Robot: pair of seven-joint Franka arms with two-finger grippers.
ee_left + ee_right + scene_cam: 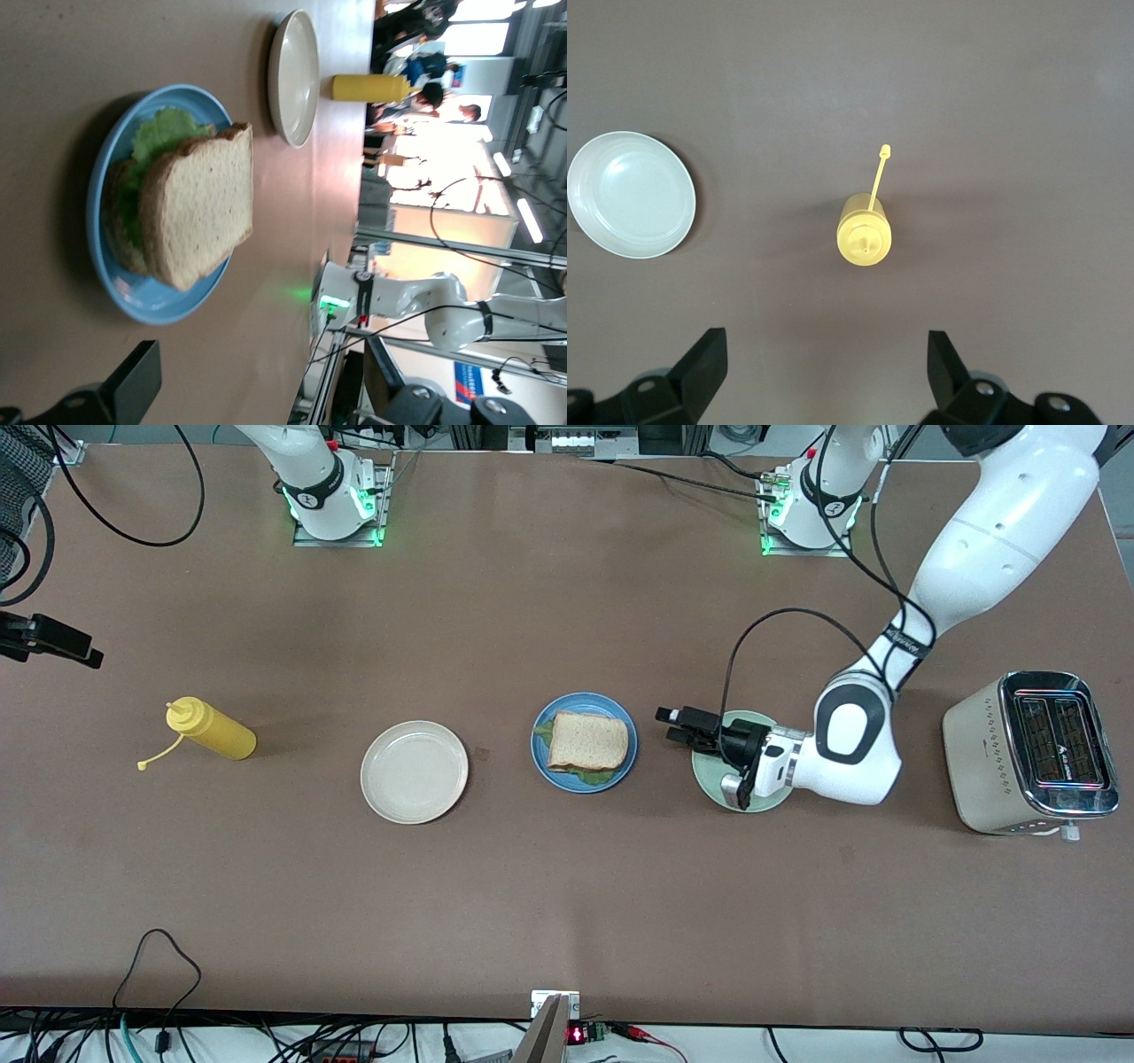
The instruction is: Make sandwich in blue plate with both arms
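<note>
The sandwich [587,741], a top slice over green lettuce [592,777] and a lower slice, lies on the blue plate [539,757] at mid-table. In the left wrist view the sandwich [199,217] sits on the blue plate [133,297] just ahead of the fingers. My left gripper [675,726] is open and empty, lying low over the edge of the mint-green plate [709,784] and pointing at the blue plate; it also shows in the left wrist view [259,354]. My right gripper [824,341] is open and empty, high over the mustard bottle [864,235], and at the left edge of the front view.
A beige plate [414,771] lies beside the blue plate toward the right arm's end. The yellow mustard bottle [213,729] stands upright farther toward that end. A toaster [1028,753] stands at the left arm's end.
</note>
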